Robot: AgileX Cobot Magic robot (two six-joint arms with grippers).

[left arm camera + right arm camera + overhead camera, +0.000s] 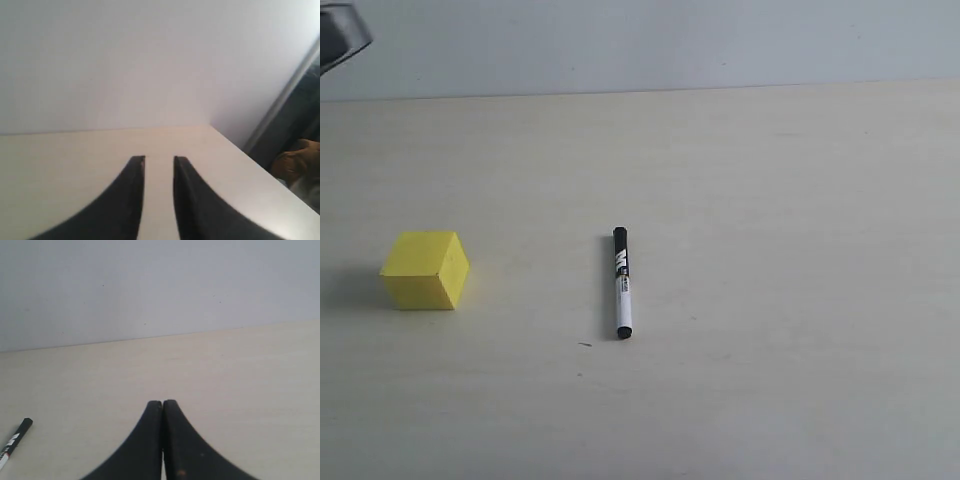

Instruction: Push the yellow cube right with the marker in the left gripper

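The yellow cube (425, 270) rests on the pale table at the left of the exterior view. The marker (622, 283) lies flat near the middle of the table, black cap end pointing away, well to the right of the cube and held by nothing. Its cap end (16, 440) also shows in the right wrist view. My left gripper (159, 160) is open, with only bare table between its fingers; neither task object shows in its view. My right gripper (162, 403) is shut on nothing. Of my grippers, only the left appears in the exterior view.
A grey blurred part of an arm (340, 38) sits in the top-left corner of the exterior view. The table's edge (260, 170) and a dark area beyond it show in the left wrist view. A pale wall (640, 40) backs the table.
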